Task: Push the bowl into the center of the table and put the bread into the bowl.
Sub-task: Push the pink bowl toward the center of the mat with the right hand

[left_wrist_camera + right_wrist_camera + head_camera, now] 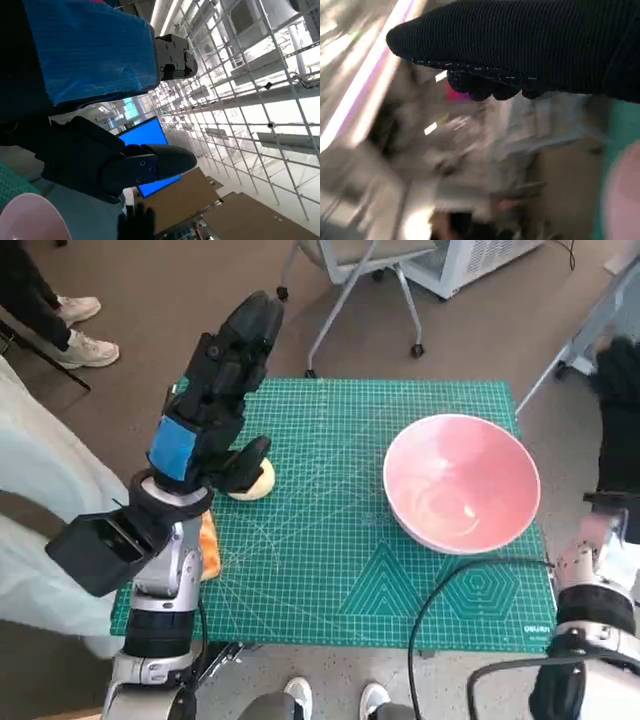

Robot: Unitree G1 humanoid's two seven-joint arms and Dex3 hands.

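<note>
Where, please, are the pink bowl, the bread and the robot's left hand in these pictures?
pink bowl (pixel 462 483): head view, on the bare inside of the bowl.
bread (pixel 256 486): head view, on the pale part showing beside the hand.
left hand (pixel 215 390): head view, on the middle of the hand's back.

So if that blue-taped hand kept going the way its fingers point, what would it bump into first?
Probably nothing on the table: the left hand points up past the mat's far edge, away from bread and bowl.

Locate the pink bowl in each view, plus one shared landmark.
Head view: the wide pink bowl sits at the right of the green cutting mat, empty.
Left wrist view: only a pale pink rim arc in a corner.
Right wrist view: a blurred pink edge.
Shared landmark: the green mat.
</note>
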